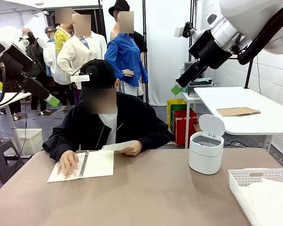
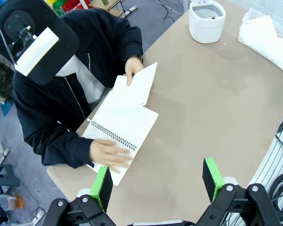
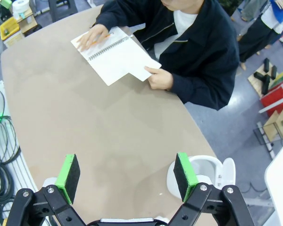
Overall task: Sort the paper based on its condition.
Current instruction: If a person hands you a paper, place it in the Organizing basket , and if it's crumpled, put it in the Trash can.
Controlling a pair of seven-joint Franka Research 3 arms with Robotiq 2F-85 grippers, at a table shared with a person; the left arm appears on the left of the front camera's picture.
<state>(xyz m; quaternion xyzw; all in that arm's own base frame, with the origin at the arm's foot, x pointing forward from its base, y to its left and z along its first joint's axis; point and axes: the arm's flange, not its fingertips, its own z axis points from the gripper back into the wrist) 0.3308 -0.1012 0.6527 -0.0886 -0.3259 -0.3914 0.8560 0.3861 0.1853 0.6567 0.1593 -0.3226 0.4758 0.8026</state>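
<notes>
The paper [image 2: 137, 87], one loose sheet, is held up by the person's hand [image 2: 132, 69] just above the open notebook [image 2: 127, 129] at the far edge of the surface [image 2: 203, 117]. For this sheet, sorting looks barely begun: it has reached neither arm. The basket [image 1: 239, 186] holds something white, possibly sheets already sorted; the bin [image 1: 206, 153] stands with its lid up. The left gripper [image 2: 157, 169] and right gripper [image 3: 126, 162] hang wide open and empty, well apart from the sheet, with bare surface between
</notes>
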